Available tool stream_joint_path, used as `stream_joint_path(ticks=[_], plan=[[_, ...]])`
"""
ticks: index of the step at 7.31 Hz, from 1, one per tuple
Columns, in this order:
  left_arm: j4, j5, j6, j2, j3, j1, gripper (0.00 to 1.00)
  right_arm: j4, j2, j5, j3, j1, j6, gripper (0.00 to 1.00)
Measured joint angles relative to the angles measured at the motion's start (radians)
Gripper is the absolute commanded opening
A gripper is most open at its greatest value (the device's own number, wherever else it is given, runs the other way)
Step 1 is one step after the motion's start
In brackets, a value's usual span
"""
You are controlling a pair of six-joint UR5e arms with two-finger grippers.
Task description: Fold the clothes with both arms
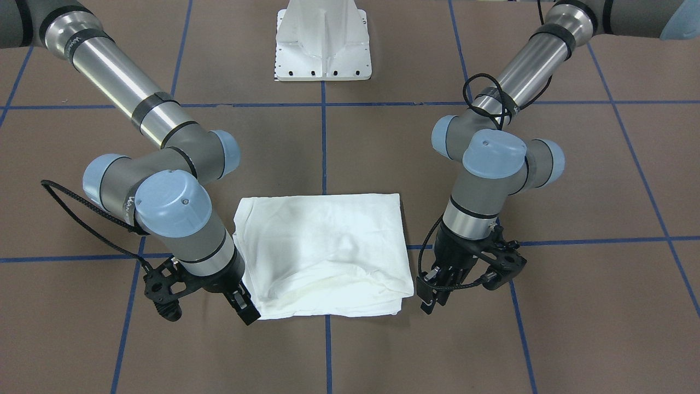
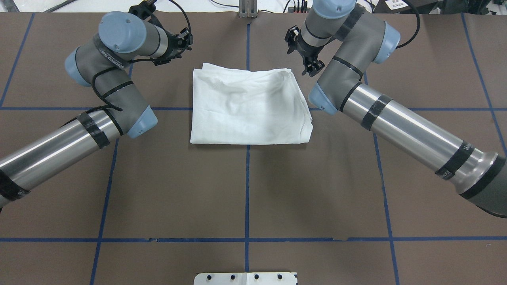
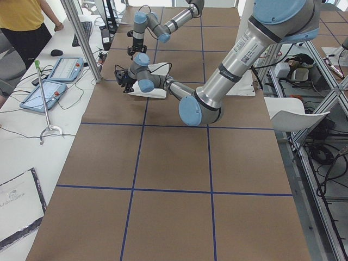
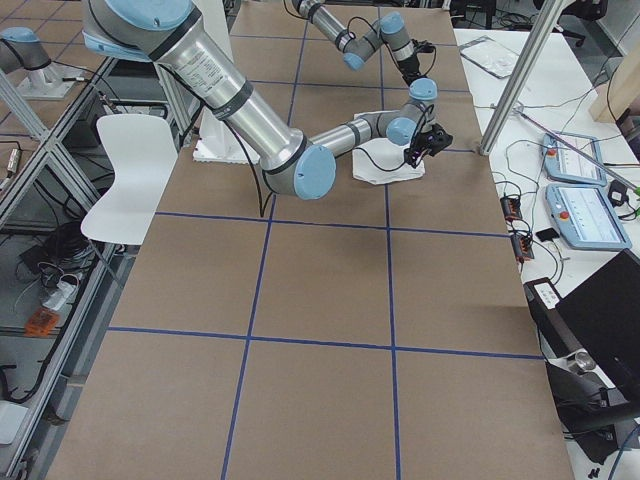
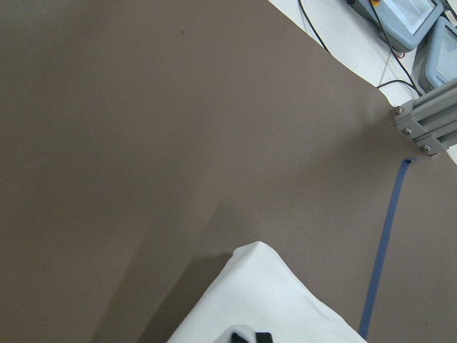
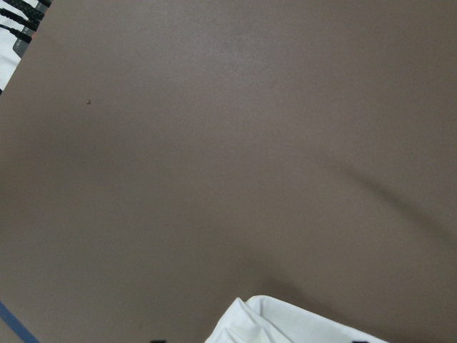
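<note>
White cotton lies between the two sets of fingers. Right gripper point(image 1: 244, 307): tips at one near corner of the folded T-shirt point(image 1: 322, 246), overlapping its edge; they are apart, not pinching cloth. Left gripper point(image 1: 432, 298): just beside the opposite corner, closure unclear. Outward, the T-shirt forms a compact layered rectangle, sleeves tucked out of sight, flat on the brown table point(image 1: 383, 350). Judged stage: folding largely complete; at most a final halving, smoothing and withdrawal are left.
</note>
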Motion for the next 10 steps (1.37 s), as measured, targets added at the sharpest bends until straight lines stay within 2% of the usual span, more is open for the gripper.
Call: stream_joint_path(ticks=[2, 3, 4, 5, 8, 10], plan=[[-0.002, -0.068, 0.048, 0.015, -0.028, -0.011, 0.46, 0.002, -0.025, 0.009, 0.025, 0.014, -0.066, 1.0], [0.004, -0.102, 0.102, 0.051, -0.081, -0.014, 0.3, -0.008, -0.063, 0.012, 0.075, 0.02, -0.118, 1.0], [0.011, -0.121, 0.147, 0.087, -0.134, -0.016, 0.0, -0.028, -0.096, 0.016, 0.121, 0.025, -0.174, 0.97], [0.027, -0.128, 0.161, 0.099, -0.17, -0.015, 0.0, -0.045, -0.118, 0.029, 0.154, 0.035, -0.212, 0.92], [0.124, -0.126, 0.141, 0.074, -0.234, 0.053, 0.0, -0.055, -0.183, 0.073, 0.228, 0.073, -0.273, 1.0], [0.144, -0.108, 0.145, -0.005, -0.166, 0.132, 0.0, -0.055, -0.265, 0.124, 0.307, 0.123, -0.361, 1.0]])
